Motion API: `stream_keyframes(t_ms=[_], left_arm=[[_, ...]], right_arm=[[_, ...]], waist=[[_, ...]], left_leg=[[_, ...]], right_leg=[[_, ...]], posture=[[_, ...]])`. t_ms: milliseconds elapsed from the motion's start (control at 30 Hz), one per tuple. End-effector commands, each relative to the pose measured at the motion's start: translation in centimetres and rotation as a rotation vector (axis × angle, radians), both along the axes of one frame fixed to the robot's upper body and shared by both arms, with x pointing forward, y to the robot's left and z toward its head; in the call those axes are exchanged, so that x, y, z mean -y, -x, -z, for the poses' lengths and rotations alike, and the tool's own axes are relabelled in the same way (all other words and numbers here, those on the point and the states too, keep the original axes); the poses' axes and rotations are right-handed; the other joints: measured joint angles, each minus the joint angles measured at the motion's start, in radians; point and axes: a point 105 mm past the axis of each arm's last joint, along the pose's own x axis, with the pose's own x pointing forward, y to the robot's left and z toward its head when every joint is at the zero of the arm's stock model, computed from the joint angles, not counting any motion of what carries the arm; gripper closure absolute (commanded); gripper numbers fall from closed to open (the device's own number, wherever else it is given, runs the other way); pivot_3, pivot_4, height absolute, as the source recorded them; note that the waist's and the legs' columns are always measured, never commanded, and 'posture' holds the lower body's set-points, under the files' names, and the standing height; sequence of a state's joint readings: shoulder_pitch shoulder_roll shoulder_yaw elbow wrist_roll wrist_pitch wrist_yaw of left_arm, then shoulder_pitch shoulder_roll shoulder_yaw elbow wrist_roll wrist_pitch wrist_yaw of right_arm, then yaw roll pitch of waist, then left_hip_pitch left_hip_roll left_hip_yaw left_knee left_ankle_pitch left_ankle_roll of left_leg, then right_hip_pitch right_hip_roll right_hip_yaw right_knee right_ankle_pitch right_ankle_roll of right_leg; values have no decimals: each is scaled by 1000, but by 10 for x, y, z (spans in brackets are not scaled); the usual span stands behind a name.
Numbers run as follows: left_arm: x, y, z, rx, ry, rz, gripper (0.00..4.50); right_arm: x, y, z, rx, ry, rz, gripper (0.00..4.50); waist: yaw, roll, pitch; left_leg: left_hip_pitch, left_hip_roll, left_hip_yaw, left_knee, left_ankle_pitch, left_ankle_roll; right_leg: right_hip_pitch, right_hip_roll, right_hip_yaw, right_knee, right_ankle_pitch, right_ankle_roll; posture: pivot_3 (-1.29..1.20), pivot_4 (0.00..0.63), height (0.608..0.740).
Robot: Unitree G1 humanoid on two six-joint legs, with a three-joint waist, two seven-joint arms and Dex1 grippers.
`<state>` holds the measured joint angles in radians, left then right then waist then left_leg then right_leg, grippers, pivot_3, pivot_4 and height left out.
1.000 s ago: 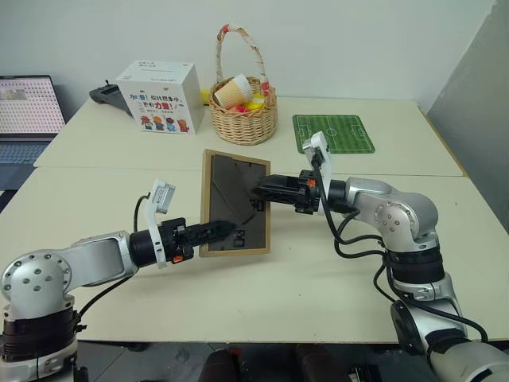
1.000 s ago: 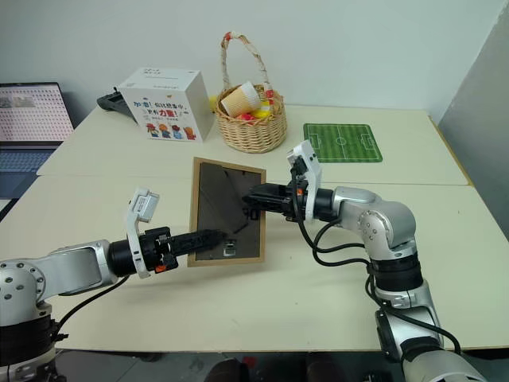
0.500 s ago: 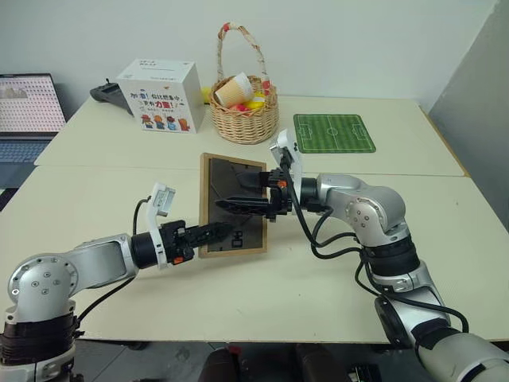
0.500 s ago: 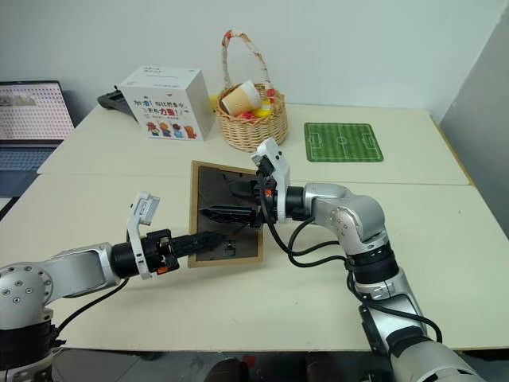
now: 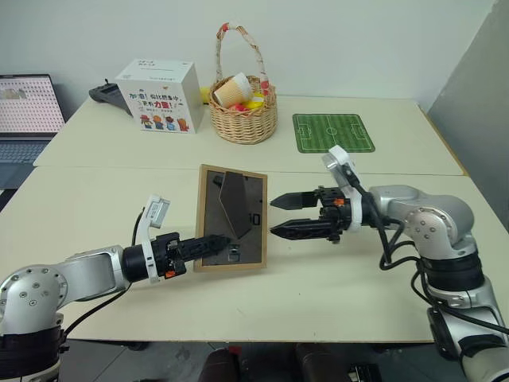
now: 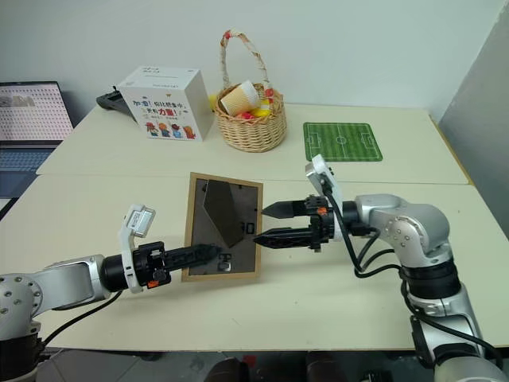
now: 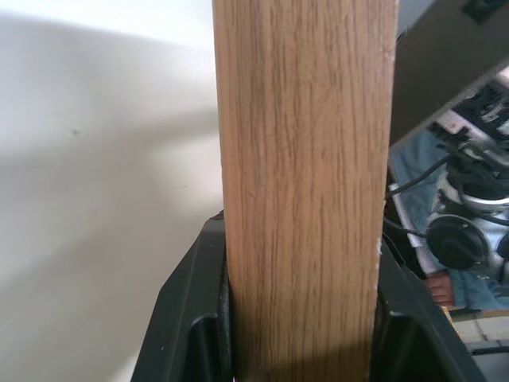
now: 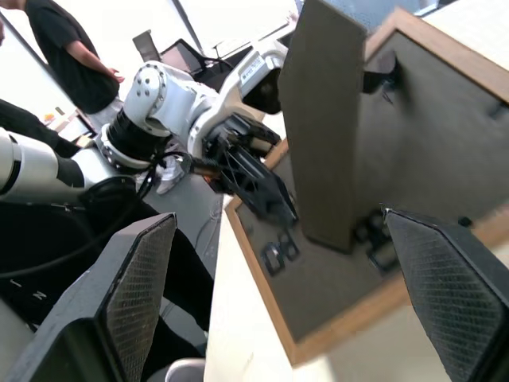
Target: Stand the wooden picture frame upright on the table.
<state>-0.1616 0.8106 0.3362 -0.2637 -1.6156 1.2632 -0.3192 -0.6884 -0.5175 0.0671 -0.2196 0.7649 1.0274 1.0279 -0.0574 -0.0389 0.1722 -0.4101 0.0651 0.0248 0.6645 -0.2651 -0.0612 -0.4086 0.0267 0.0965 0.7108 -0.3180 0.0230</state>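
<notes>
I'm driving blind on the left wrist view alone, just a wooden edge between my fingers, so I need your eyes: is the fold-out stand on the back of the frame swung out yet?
Observer: Yes. On the wooden picture frame, the triangular stand juts out from the dark back.
Operator: Is the other arm holding the frame?
Observer: No. The right gripper is open and clear of the frame's side edge, fingers pointing at it.
Operator: Is the frame up or lying flat?
Observer: Up. It is held nearly upright with its bottom edge off the table; the left gripper grips its lower part.
</notes>
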Motion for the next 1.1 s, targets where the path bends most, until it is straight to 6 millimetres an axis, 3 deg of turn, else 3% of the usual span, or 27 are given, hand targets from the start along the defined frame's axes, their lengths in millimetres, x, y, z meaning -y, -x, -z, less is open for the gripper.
stream_keyframes(t_ms=[33,100,133,300,367,667,800,1100], left_arm=[[0,7,-15,-35,106,40,3206],[-3,7,-23,-77,201,44,3206],[-3,8,-25,-89,235,60,3206],[7,9,-26,-114,285,144,3206],[12,10,-26,-117,297,173,3206],[27,17,-19,-119,303,187,3206],[29,18,-17,-108,313,166,3206],[32,26,-10,-114,291,140,3206]], right_arm=[[27,-38,12,508,155,293,70],[40,-47,20,1110,342,341,70],[37,-42,23,1295,353,297,70],[16,-36,24,1738,247,202,70],[9,-37,27,1802,213,175,70],[-20,-26,8,1927,-30,169,70],[-22,-20,5,1939,-92,146,675],[-22,-20,8,1957,-112,101,2555]], waist=[[1,0,0],[1,0,0],[1,0,1],[-9,1,3],[-9,1,3],[1,1,3],[2,1,3],[1,1,3]], left_leg=[[0,0,0,0,0,0],[0,0,-1,0,0,0],[0,-1,-1,0,0,0],[0,-2,3,1,0,-1],[1,-2,3,1,3,-5],[2,-2,1,2,4,-6],[2,-2,1,2,5,-6],[2,-2,0,2,5,-5]], right_leg=[[0,0,0,0,0,1],[1,-1,0,-1,-1,2],[1,-1,0,-2,-1,2],[0,0,2,-1,-2,3],[0,0,2,1,-2,3],[1,-4,1,4,-2,2],[3,-5,1,4,-2,2],[3,-6,1,4,-2,2]], posture=[[0,150,740],[0,150,740],[0,150,740],[0,150,740],[0,150,740],[0,150,740],[0,150,740],[0,150,740]])
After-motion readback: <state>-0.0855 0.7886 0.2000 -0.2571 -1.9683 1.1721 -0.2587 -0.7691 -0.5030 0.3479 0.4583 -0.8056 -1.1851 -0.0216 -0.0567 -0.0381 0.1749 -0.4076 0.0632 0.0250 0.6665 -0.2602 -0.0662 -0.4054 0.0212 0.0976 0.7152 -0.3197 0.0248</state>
